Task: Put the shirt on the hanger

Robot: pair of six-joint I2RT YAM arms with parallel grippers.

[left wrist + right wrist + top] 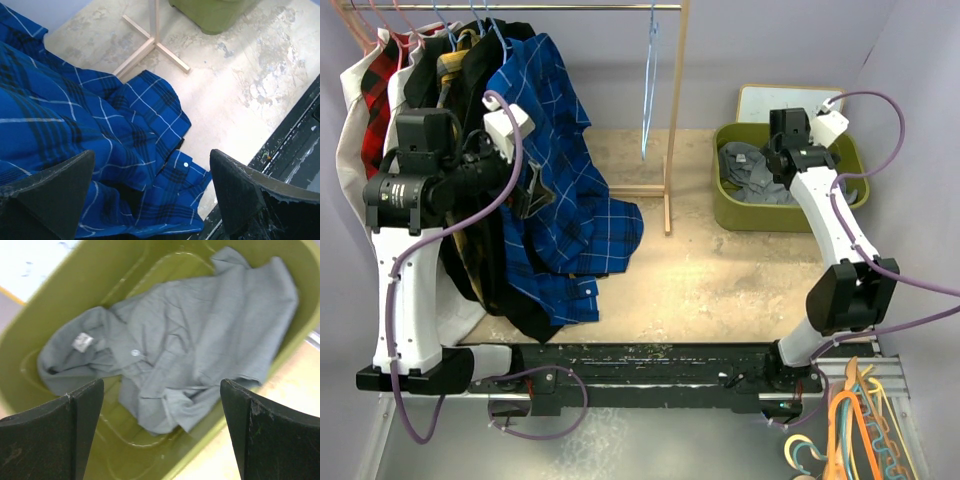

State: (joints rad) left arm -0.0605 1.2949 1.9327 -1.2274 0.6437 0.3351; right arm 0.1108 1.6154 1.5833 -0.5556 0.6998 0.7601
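Grey shirt (pixel 200 340), crumpled in the olive-green bin (pixel 100 270), lies below and between the right jaws, which are wide open and empty. Blue checked shirt (pixel 75 115) lies beneath the left jaws, likewise wide open and empty. Light-blue hanger (pixel 650 90) hangs well apart from both.

shirt (pixel 200 340) in bin (pixel 730 212), far right | hanger (pixel 650 90) on rail (pixel 570 7), far centre, right of hung garments (pixel 560 200) | hung garments on rail, left, reaching table (pixel 720 280) | spare hangers (pixel 855 430) near right corner | right gripper (pixel 161 385) over bin | left gripper (pixel 152 155) over hung garments' lower edge
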